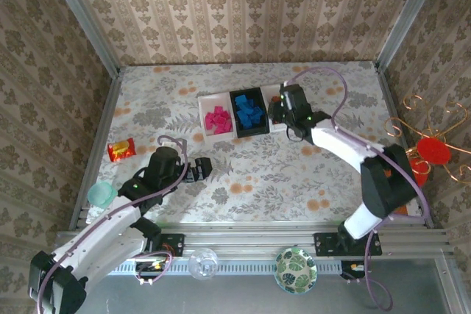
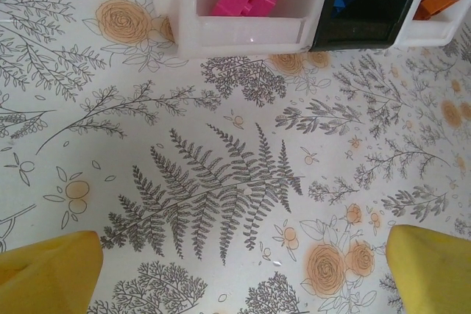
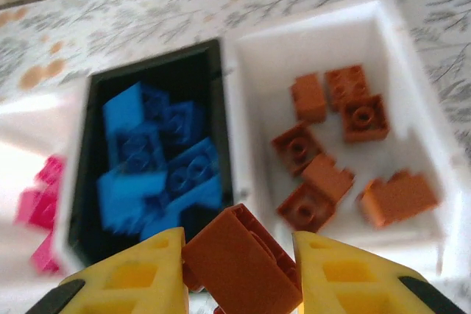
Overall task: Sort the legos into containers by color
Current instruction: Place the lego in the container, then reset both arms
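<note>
The top external camera sits high above and behind the arm bases. It tilts down toward the far wall, taking in the whole floral-patterned counter (image 1: 257,174) and the joined row of white, black and white plastic trays (image 1: 201,115) at its far middle. The left wrist camera hangs low over bare counter, facing forward; the left arm's yellow fingers (image 2: 51,273) sit wide apart in its lower corners, and the trays' near walls line its top edge. The right wrist camera looks steeply down into the black and right-hand white trays from close by. At its bottom edge the right arm's yellow fingers (image 3: 132,273) press an orange-brown plastic brick (image 3: 243,262). All three views share the tray row.
</note>
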